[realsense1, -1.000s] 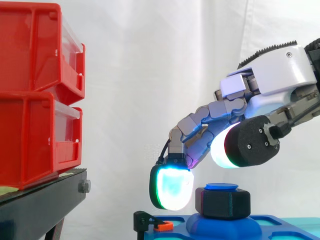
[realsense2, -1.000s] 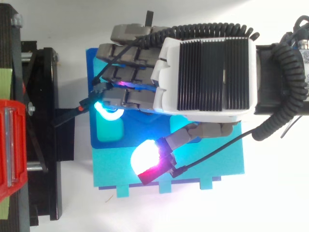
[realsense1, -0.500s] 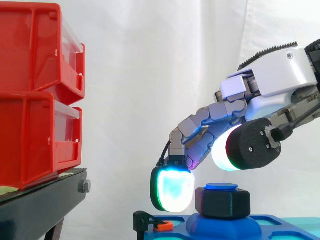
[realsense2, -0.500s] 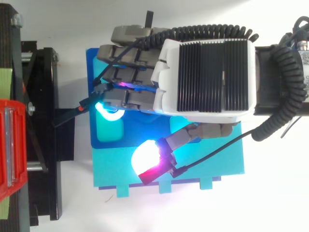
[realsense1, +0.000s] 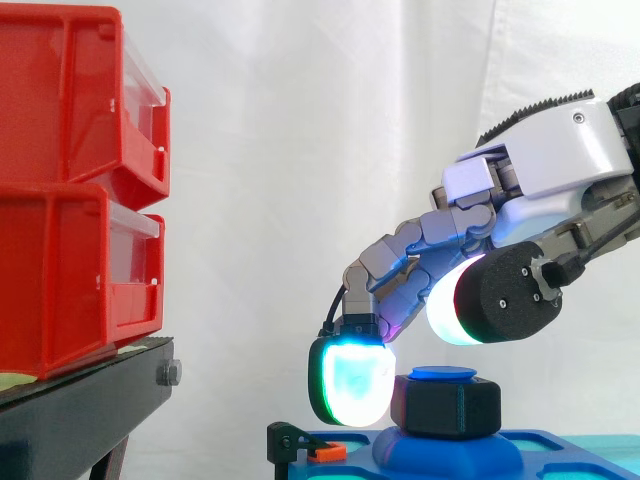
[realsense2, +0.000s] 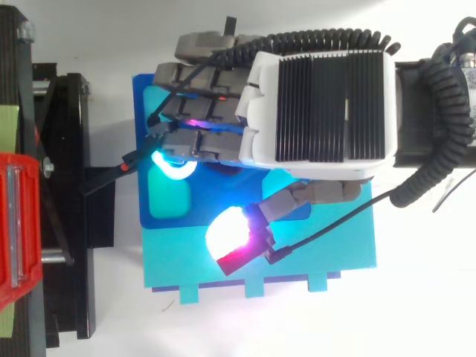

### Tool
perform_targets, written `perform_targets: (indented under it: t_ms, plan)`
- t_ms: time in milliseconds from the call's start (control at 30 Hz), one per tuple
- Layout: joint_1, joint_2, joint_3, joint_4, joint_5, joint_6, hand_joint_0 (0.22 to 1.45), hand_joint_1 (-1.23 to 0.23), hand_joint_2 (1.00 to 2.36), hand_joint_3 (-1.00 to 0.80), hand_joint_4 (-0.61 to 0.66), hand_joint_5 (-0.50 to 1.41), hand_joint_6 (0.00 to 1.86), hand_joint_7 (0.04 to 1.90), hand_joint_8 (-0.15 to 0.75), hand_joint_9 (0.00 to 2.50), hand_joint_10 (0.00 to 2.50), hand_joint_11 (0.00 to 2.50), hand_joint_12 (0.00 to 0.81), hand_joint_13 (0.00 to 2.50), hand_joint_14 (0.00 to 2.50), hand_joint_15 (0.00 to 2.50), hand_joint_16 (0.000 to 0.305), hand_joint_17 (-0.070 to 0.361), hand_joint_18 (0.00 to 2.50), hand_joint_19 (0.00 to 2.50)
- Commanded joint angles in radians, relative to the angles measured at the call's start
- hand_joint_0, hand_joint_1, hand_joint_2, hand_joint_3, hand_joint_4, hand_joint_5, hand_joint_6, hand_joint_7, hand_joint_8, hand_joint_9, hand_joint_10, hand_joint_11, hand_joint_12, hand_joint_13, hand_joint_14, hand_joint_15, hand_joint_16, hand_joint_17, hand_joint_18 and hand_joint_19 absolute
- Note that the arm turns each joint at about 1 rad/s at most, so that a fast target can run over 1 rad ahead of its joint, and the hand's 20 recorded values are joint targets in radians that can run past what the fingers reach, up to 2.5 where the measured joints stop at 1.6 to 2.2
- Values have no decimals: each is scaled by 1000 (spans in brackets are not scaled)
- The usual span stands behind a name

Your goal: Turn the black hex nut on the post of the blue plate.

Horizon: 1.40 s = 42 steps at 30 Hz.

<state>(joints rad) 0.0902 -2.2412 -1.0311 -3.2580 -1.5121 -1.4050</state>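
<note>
Two red bins (realsense1: pixel 70 200) stand stacked at the left on a black stand (realsense1: pixel 85 410), before a white curtain (realsense1: pixel 300 150). From the right edge the hand (realsense1: pixel 560 150) reaches in and slopes down to the left; from above, its white and black back (realsense2: pixel 320 104) covers the middle of the work.

Under it lies a blue plate (realsense1: pixel 560 447) on a larger cyan sheet (realsense2: pixel 335 238), the blue one toward the stand. A low blue mound rises from the plate and carries the post, whose flat blue top (realsense1: pixel 443 373) shows just over the nut (realsense1: pixel 445 405). This black hex nut sits on the post, upright, low on the mound and below the hand.

The fingers (realsense2: pixel 197 111) lie side by side, bent in an arch that points down. The nearest fingertip (realsense1: pixel 352 385) glows cyan and green and hangs just beside the nut's left face, level with it; the side view cannot settle whether the two touch. The thumb (realsense1: pixel 450 315), glowing white on a black backing, is spread away from the fingers. In the side view it hovers above the post top with a gap under it, and from above its tip (realsense2: pixel 227 234) sits off to one side over the cyan sheet. Nothing is pinched.

At the plate's left edge sits a small black clip (realsense1: pixel 288 438) with an orange piece (realsense1: pixel 327 453) beside it
</note>
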Motion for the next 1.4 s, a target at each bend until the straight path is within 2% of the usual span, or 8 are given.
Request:
perform_targets:
  t_ms: [0,433,800,1167,1367]
  plan:
    - [-4,-1,0,0,-7,-3,526,-307,1000,-500,322,-136,503,984,268,497,0,0,216,392,3,82,15,33,0,304]
    - [-30,0,0,3,-39,-5,527,-307,1000,-500,322,-135,503,989,269,498,0,0,215,392,3,85,14,32,0,310]
    - [-66,0,0,-2,-68,-16,526,-308,1000,-500,323,-135,503,990,267,499,0,0,215,392,3,88,14,32,0,310]
    - [-81,0,11,-3,-86,-20,526,-306,1000,-500,327,-135,503,989,268,498,0,0,215,389,3,84,14,31,0,309]
    - [-79,0,36,-14,-88,-26,526,-306,1000,-500,322,-136,503,979,267,496,0,0,215,391,3,84,14,31,0,307]
